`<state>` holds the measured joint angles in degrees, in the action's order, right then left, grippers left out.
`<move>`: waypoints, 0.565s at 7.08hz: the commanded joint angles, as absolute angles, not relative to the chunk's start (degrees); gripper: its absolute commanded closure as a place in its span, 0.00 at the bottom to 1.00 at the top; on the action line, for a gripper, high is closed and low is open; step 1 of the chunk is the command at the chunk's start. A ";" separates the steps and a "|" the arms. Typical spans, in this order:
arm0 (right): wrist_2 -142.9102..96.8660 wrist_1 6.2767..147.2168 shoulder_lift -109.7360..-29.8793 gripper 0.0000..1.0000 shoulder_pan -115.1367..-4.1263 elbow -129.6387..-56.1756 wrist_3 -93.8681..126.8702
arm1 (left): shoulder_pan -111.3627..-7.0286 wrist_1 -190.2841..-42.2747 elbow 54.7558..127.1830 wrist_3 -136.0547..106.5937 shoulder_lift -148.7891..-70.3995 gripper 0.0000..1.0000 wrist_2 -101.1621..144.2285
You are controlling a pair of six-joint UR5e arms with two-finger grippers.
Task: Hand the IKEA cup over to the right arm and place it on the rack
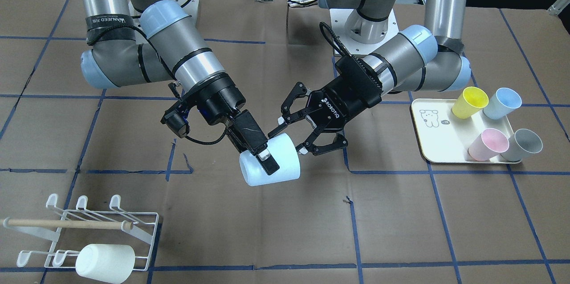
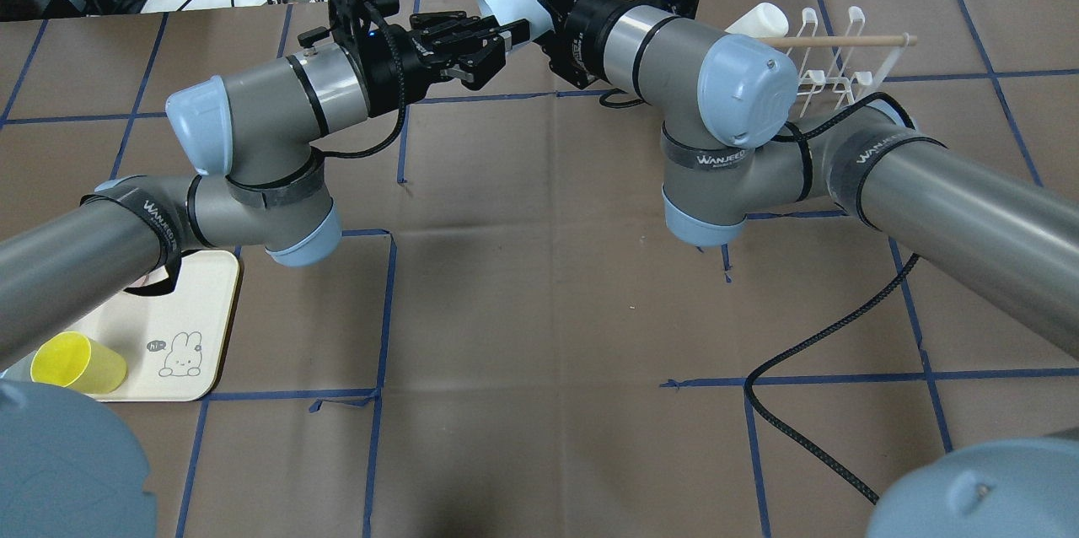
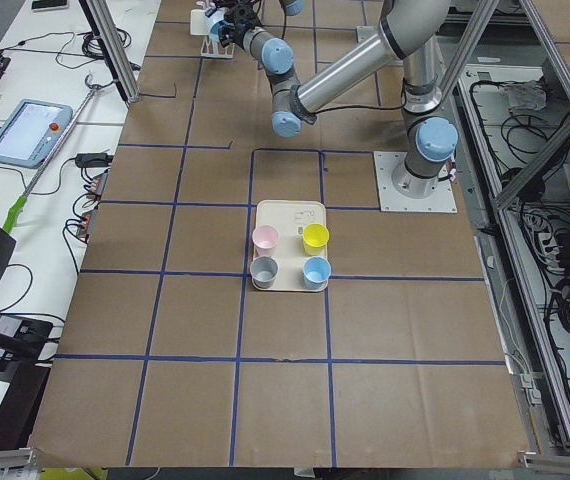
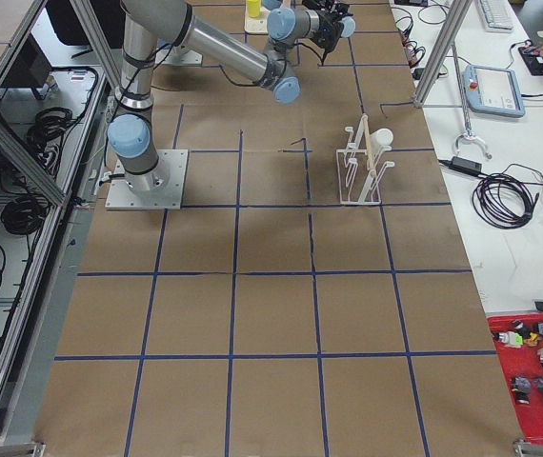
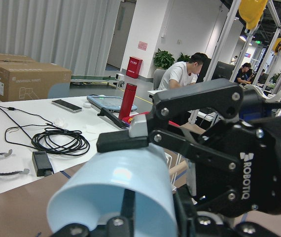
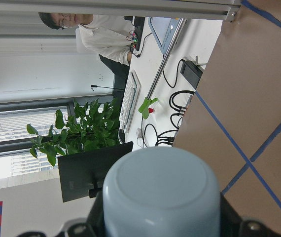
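Note:
A pale blue cup (image 1: 285, 159) hangs on its side above the table's middle, between both grippers. My right gripper (image 1: 267, 159), with black block fingers, is shut on the cup, and one finger lies across its side. My left gripper (image 1: 291, 136), marked ROBOTIQ, straddles the cup's rim end. In the left wrist view my right gripper's upper finger (image 5: 125, 140) rests on the cup (image 5: 116, 177). The right wrist view shows the cup's base (image 6: 160, 192). The white wire rack (image 1: 153, 230) with its wooden dowel (image 1: 67, 224) lies near the front on my right side and holds a white cup (image 1: 104, 262).
A cream tray (image 1: 438, 141) with a bear drawing sits on my left side. It carries a yellow cup (image 1: 470, 102), a blue cup (image 1: 502, 103), a pink cup (image 1: 488, 144) and a grey cup (image 1: 522, 145). A black cable (image 2: 809, 336) trails over the table under my right arm.

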<state>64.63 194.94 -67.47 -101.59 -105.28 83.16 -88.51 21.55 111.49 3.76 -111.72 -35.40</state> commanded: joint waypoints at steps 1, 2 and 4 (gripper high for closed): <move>64.60 194.94 -67.50 0.60 -101.51 -105.29 83.14 | -88.16 21.62 111.44 4.04 -111.54 0.24 -36.48; 64.60 194.94 -67.59 0.60 -101.51 -105.29 83.06 | -87.72 21.62 111.62 3.96 -111.45 0.08 -35.95; 64.60 194.94 -67.59 0.60 -101.60 -105.29 83.14 | -86.23 21.62 112.50 3.25 -110.75 0.02 -35.42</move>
<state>64.60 194.94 -67.58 -101.57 -105.26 83.08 -87.12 21.62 112.13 3.59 -111.21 -35.62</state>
